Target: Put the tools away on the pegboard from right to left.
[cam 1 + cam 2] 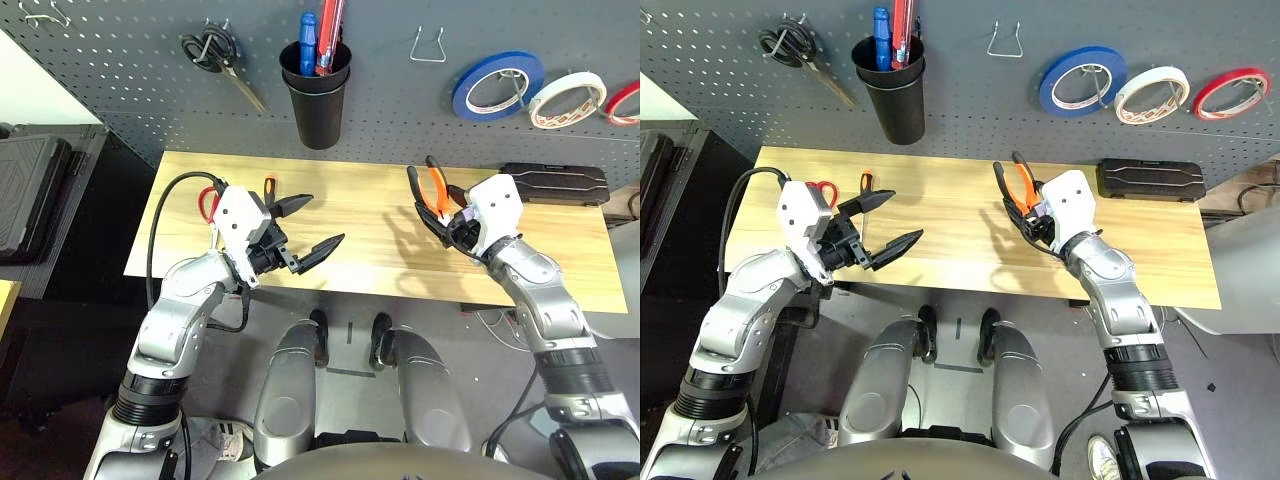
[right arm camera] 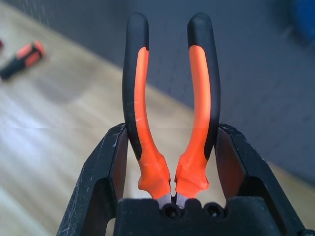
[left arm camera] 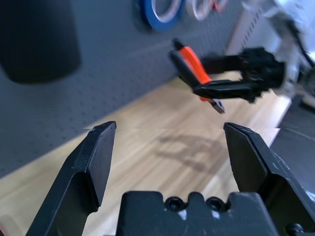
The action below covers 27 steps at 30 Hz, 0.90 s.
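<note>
Pegboard [image 1: 400, 110] behind the surface [image 1: 360, 265] — right tool [image 2: 171, 147] grips pliers [image 2: 197, 108] above its back edge. Left tool [image 3: 170, 128] open. Next — likely raise pliers to the empty hook [image 1: 428, 46].

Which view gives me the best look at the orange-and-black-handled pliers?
The right wrist view: both handles of the pliers stand up close and whole between the right gripper's fingers. Both eye views show them smaller, above the table; the left wrist view shows them from the side.
</note>
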{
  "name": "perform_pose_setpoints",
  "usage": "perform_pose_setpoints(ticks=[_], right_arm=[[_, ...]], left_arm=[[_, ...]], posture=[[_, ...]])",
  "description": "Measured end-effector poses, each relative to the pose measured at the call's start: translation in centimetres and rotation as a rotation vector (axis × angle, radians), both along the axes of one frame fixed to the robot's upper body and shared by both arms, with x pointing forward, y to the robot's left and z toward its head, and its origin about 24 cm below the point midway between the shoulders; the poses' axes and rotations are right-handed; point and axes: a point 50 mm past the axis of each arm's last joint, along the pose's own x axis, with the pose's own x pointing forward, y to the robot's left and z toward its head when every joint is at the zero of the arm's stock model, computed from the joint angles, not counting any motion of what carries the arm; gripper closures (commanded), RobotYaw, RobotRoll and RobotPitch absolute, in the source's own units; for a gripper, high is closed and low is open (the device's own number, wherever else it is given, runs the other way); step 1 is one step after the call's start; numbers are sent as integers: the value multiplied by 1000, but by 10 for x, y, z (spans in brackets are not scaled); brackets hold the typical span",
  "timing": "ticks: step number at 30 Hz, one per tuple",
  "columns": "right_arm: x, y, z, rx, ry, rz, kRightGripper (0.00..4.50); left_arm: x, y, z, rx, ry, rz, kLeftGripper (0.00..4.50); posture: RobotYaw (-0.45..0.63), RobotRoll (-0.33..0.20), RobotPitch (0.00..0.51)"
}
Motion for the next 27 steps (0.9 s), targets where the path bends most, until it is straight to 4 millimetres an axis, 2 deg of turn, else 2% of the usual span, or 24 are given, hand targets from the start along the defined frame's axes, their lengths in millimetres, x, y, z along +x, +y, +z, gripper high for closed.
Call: perform_pose_setpoints(ticks=[5, 14, 21, 27], right_arm=[[1, 0, 19, 36, -101, 15, 1665], [11, 10, 65, 84, -275, 55, 1665], [20, 22, 96, 136, -359, 63, 1665], [24, 39, 142, 187, -495, 85, 1665]], left_arm=[[2, -2, 16, -48, -32, -6, 0], [5, -4, 40, -141, -106, -9, 0], [4, -5, 42, -145, -116, -9, 0], [4, -7, 42, -143, -115, -17, 0]], posture=[[129, 0, 235], [121, 0, 226], [127, 0, 217], [132, 0, 211]])
